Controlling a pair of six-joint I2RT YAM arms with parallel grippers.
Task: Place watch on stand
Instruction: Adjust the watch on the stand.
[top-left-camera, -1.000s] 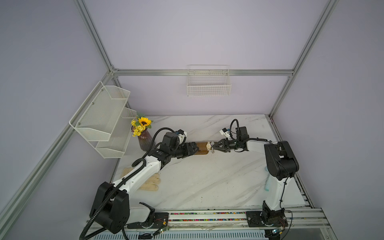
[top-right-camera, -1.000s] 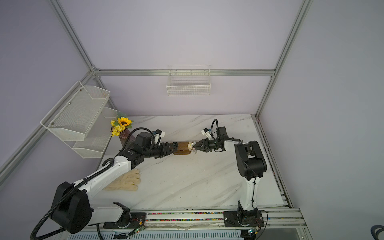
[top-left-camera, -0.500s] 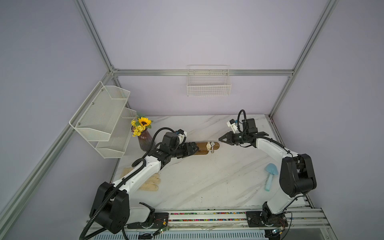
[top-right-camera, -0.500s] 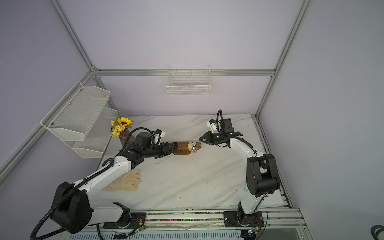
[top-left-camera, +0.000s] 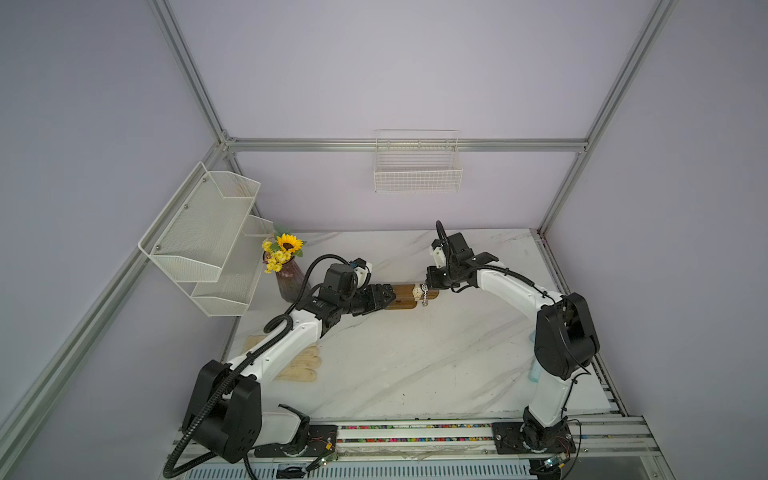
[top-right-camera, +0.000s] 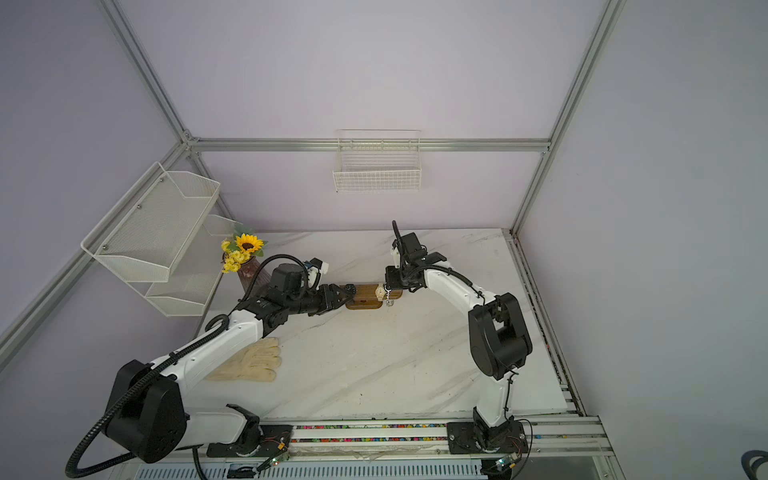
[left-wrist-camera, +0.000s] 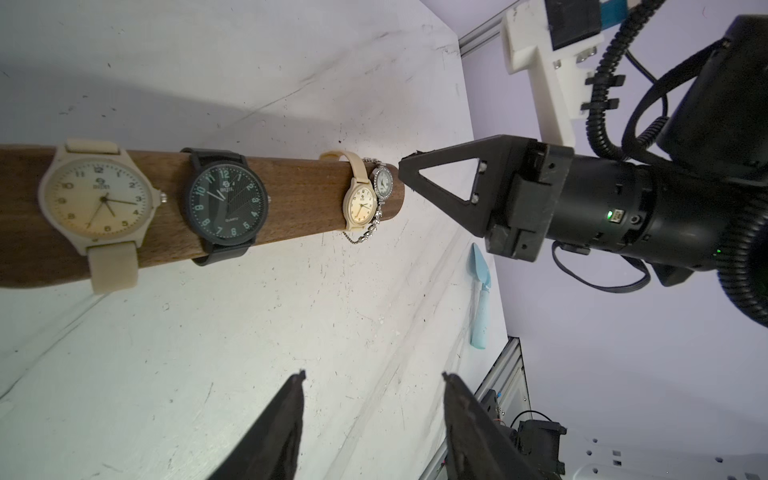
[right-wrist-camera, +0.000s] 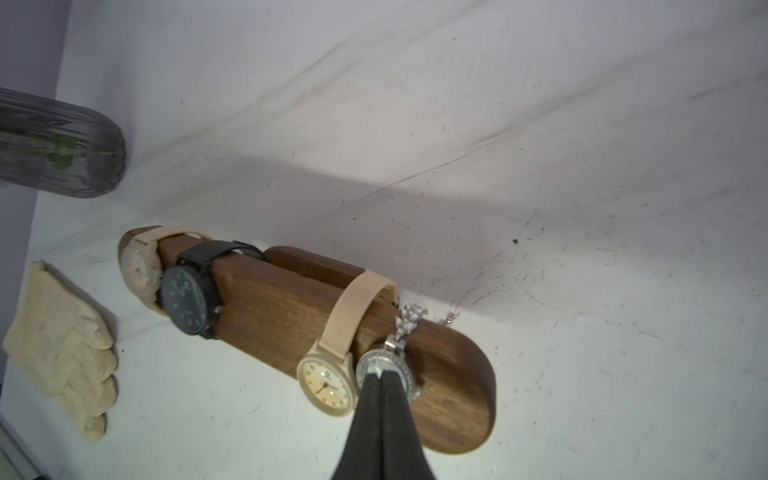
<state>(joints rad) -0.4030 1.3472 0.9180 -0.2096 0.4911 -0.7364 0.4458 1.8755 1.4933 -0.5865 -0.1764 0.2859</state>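
At the stand's right end: the right gripper (top-left-camera: 428, 286) is pressing its closed tips against the face of the silver watch (right-wrist-camera: 376, 363), with nothing showing between them.
Change: half a second ago this gripper was hanging well apart, to the far right of the stand (top-left-camera: 405, 298). It is now sitting back at the rounded end, and its jaws, partly open a second ago, are meeting flat.
Silver watch: it is hanging on the stand, just right of the small beige watch (right-wrist-camera: 328, 386). Its chain bracelet (left-wrist-camera: 365, 235) is dangling loose below.
Left gripper (left-wrist-camera: 374, 376): it is waiting by the stand's left end with its fingers apart and empty, holding the same pose as a second ago.
Meaning: the watch is already resting on the stand, so placing is looking nearly done. The return with shut jaws is reading as a nudge, seating the watch further left, away from the end.
Risk: a hard push is likely sending the loose chain sliding off.
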